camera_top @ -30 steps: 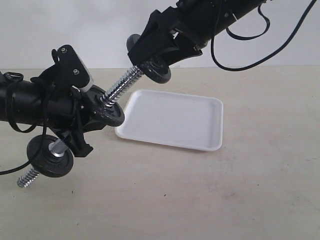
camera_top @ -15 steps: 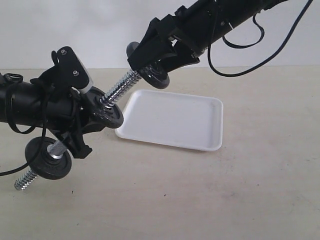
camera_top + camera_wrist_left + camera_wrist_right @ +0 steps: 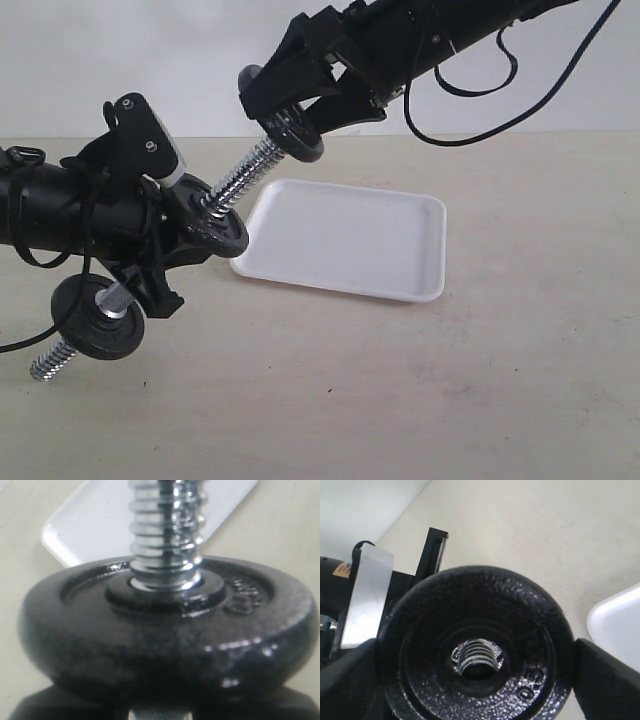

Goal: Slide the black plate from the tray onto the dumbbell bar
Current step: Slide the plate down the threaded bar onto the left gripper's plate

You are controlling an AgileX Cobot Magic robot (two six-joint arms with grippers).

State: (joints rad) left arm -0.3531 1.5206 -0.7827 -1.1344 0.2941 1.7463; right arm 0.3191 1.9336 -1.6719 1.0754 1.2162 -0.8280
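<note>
My left gripper (image 3: pixel 152 262) is shut on the chrome dumbbell bar (image 3: pixel 240 178), which tilts up to the right. Two black discs sit on the bar, one low (image 3: pixel 100 316) and one just above my grip (image 3: pixel 218 228). The left wrist view looks along the thread (image 3: pixel 166 530) over that upper disc (image 3: pixel 160 645), which hides the jaws. My right gripper (image 3: pixel 290 125) is shut on the black plate (image 3: pixel 292 137) at the bar's top end. In the right wrist view the plate (image 3: pixel 520 625) sits between both fingers (image 3: pixel 605 680), and the thread (image 3: pixel 479 656) shows through its hole. The white tray (image 3: pixel 400 250) holds nothing.
The tray lies on a beige tabletop (image 3: pixel 450 380) just right of the bar. Black cables (image 3: pixel 470 130) hang from the right arm above the table's far edge, in front of a white wall (image 3: pixel 100 50).
My right gripper still holds the black plate at the bar's top end. The left arm and the bar have barely moved.
</note>
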